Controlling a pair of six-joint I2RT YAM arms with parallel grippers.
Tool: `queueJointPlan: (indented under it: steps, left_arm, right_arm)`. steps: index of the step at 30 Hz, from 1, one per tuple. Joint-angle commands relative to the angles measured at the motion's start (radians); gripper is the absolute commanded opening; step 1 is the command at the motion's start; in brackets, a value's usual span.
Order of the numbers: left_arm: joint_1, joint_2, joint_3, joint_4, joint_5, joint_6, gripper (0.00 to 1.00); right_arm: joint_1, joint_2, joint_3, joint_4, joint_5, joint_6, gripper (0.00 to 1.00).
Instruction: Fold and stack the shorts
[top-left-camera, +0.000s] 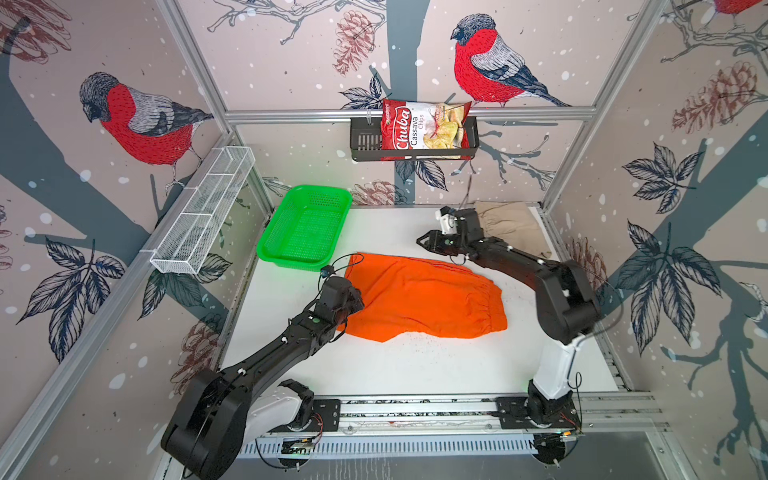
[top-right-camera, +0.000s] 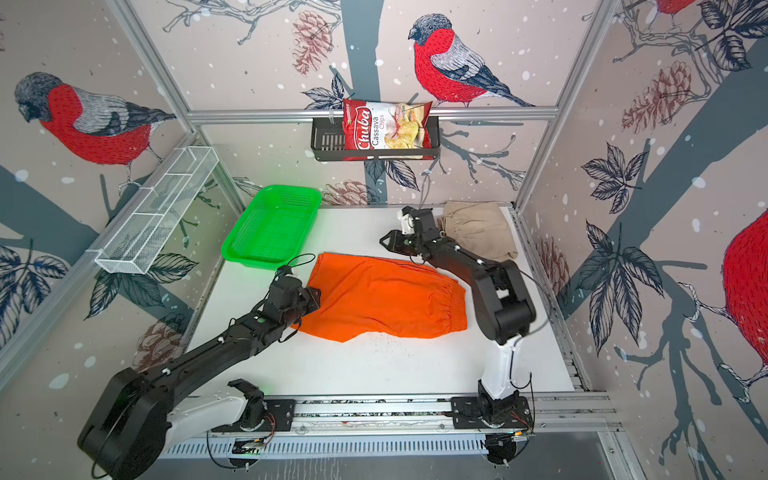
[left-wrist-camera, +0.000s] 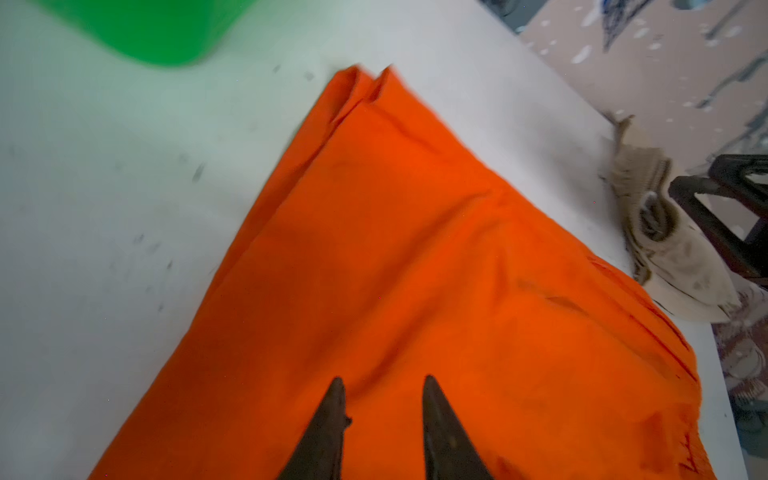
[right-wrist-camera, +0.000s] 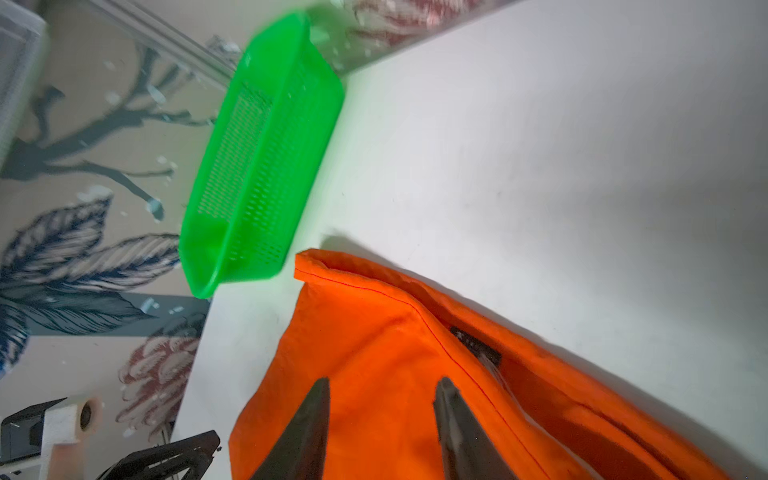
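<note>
The orange shorts (top-left-camera: 428, 299) (top-right-camera: 386, 299) lie folded flat in the middle of the white table, waistband to the right. The beige shorts (top-left-camera: 511, 226) (top-right-camera: 478, 232) lie folded at the back right corner, partly behind my right arm. My left gripper (left-wrist-camera: 382, 380) hangs over the left part of the orange shorts (left-wrist-camera: 415, 270), open, with only flat cloth showing between its fingers. My right gripper (right-wrist-camera: 384, 382) is raised near the far edge of the orange shorts (right-wrist-camera: 395, 345), pointing left, open and holding nothing. In both top views it sits at the back middle (top-left-camera: 420, 241) (top-right-camera: 383, 241).
A green mesh basket (top-left-camera: 320, 189) (top-right-camera: 291, 189) (right-wrist-camera: 257, 166) stands at the back left of the table, close to the orange shorts' far left corner. A chips bag (top-left-camera: 424, 129) sits in a black rack on the back wall. A white wire shelf (top-left-camera: 203, 212) hangs on the left wall.
</note>
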Motion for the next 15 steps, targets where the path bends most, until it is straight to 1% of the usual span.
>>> queueJointPlan:
  steps: [1,4,6,8,12,13,15]
  left_arm:
    - [-0.074,0.007,0.072,-0.056,-0.093,0.163,0.41]
    - [-0.164,0.070,0.138,-0.001,-0.107,0.267,0.48]
    - [-0.231,0.138,0.179,0.062,-0.097,0.351,0.52]
    - [-0.306,0.226,0.235,0.127,-0.081,0.462,0.55]
    - [-0.429,0.419,0.373,0.211,-0.038,0.676,0.58]
    - [-0.452,0.469,0.409,0.229,-0.016,0.725,0.59]
    - [-0.481,0.554,0.476,0.262,0.065,0.802,0.59]
  right_arm:
    - [-0.075,-0.142,-0.154,-0.006,-0.011,-0.002,0.43]
    - [-0.195,-0.276,-0.308,-0.031,-0.057,-0.002,0.44]
    - [-0.281,-0.358,-0.398,-0.037,-0.100,-0.006,0.44]
    - [-0.379,-0.436,-0.479,-0.047,-0.135,-0.003,0.44]
    - [-0.568,-0.539,-0.586,-0.055,-0.218,0.013,0.44]
    - [-0.614,-0.559,-0.608,-0.057,-0.239,0.019,0.44]
    - [-0.685,-0.582,-0.638,-0.069,-0.279,0.021,0.45]
